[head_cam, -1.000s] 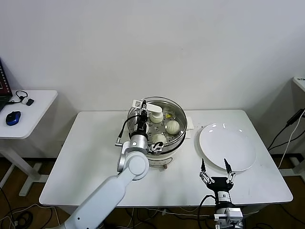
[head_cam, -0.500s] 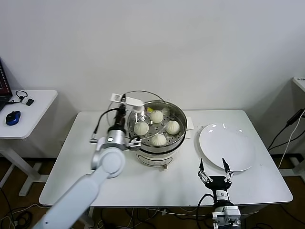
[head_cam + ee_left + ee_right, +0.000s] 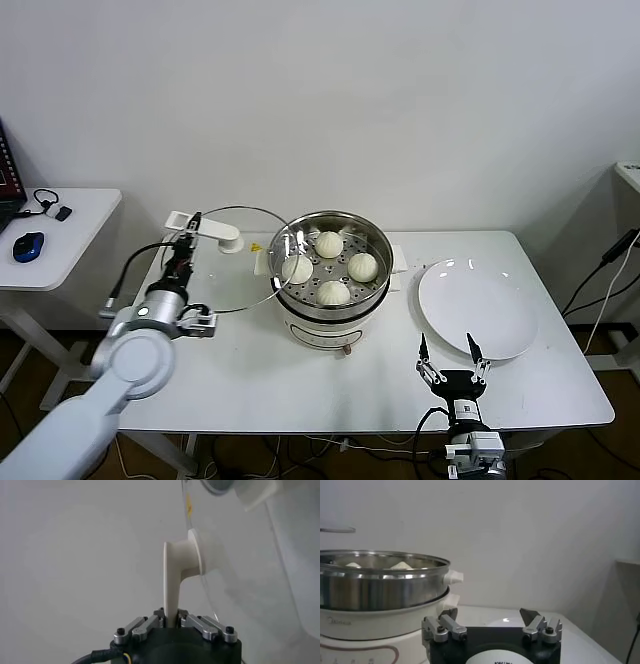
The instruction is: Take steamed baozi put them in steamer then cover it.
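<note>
Lifting the round clear glass cover with the metal rim (image 3: pixel 225 258) off to the side is what the left pincer (image 3: pixel 186 243) is up to right now, clamped tight on the lid's long white handle (image 3: pixel 174 582). The left wrist view shows that handle pinched squarely between the jaws, with the glass tilted up on edge.

A second ago the lid was sitting over the round shiny stainless steel steamer (image 3: pixel 330 272); half a second ago it was already swinging out to the robot's left. Now it hangs above the white worktop (image 3: pixel 200 380), well left of the pot, with its near edge just beside the steamer's rim. So the pot is open at this moment and the cover step isn't done.

All four small pleated white-cream baozi (image 3: pixel 329 243) sit on the perforated tray inside the steamer, so the loading part looks finished to me. The flat white plate (image 3: pixel 478 309) on the robot's right has nothing on it.

The right pincer (image 3: pixel 454 362) is parked low at the front edge of the worktop, just in front of the plate, jaws spread wide and holding nothing. It hasn't budged across the three head views.

My guess is the lid has to go back onto the pot before this counts as done.
</note>
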Controlling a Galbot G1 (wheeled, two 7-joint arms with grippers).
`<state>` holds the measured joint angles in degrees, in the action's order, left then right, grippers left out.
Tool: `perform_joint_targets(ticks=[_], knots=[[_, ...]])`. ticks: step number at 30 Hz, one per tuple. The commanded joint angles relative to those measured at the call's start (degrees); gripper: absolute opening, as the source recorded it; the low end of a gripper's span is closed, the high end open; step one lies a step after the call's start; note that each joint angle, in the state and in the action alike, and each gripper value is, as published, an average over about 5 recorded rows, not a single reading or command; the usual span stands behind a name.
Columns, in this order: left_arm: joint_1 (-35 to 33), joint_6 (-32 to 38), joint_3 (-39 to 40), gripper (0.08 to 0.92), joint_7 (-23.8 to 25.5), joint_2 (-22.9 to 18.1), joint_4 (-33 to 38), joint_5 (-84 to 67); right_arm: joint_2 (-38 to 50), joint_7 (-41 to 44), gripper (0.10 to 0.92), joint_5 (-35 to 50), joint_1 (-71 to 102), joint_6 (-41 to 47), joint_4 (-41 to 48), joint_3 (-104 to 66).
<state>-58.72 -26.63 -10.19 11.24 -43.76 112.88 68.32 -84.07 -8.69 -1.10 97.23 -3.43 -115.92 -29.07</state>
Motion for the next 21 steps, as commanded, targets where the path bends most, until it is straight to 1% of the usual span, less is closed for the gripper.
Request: perform_joint_targets(ticks=[1, 6, 9, 11, 15, 21], knots=[[-7.1, 8.9, -10.1, 0.215, -8.7, 6.4, -3.3, -13.2, 0.0, -0.1, 0.823, 0.1, 0.4, -0.4, 0.2, -0.2], [-6.9, 15.0, -11.4, 0.215, -13.0, 6.3, -12.3, -14.6, -0.1, -0.1, 0.823, 0.2, 1.0, -1.0, 0.6, -0.7], [-6.8, 16.9, -11.0, 0.215, -15.8, 5.3, -17.7, -14.5, -0.2, -0.3, 0.823, 0.1, 1.2, -1.2, 0.6, -0.8], [-6.5, 17.4, -10.9, 0.215, -17.6, 3.9, -21.0, -14.4, -0.4, -0.3, 0.823, 0.0, 1.3, -1.3, 0.5, -0.8], [-5.5, 17.9, -11.2, 0.215, -21.7, -0.4, -27.2, -12.8, -0.8, -0.4, 0.823, -0.1, 1.5, -1.3, 0.3, -0.8], [-5.0, 19.0, -11.7, 0.215, -26.0, -5.7, -33.0, -10.0, -0.8, -0.4, 0.823, -0.1, 1.7, -1.3, 0.4, -0.8]])
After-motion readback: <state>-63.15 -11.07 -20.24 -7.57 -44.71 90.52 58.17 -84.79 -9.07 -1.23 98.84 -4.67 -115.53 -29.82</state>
